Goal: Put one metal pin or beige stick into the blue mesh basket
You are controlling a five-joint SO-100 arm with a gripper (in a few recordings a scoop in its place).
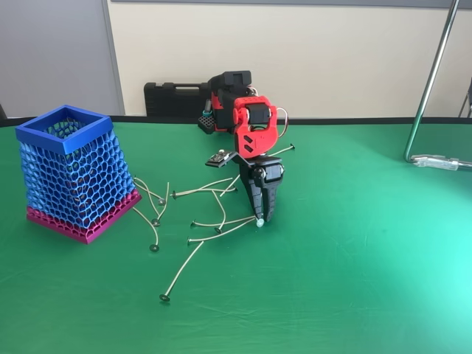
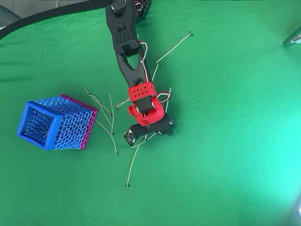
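Nearest the camera in the fixed view, a dark-headed beige stick (image 1: pixel 181 276) lies alone on the green worktop (image 1: pixel 354 280), at about 7 o'clock from the gripper.

Arm: red-and-black, reaching forward from the far edge, wrist bent so the gripper (image 1: pixel 259 215) points steeply down at the worktop. In the overhead view the gripper (image 2: pixel 151 134) sits over the right end of the scattered sticks.

Jaws: black, drawn nearly together, tips at worktop level. A pale round head shows right at the tips; it lies beside the beige stick (image 1: pixel 225 230) running off toward 8 o'clock. Whether the jaws actually pinch it cannot be told.

Blue mesh basket (image 1: pixel 74 173): upright at 9 o'clock from the gripper, well apart, pink base band on the worktop.

Beyond, a black case (image 1: pixel 173 99) stands against the wall.
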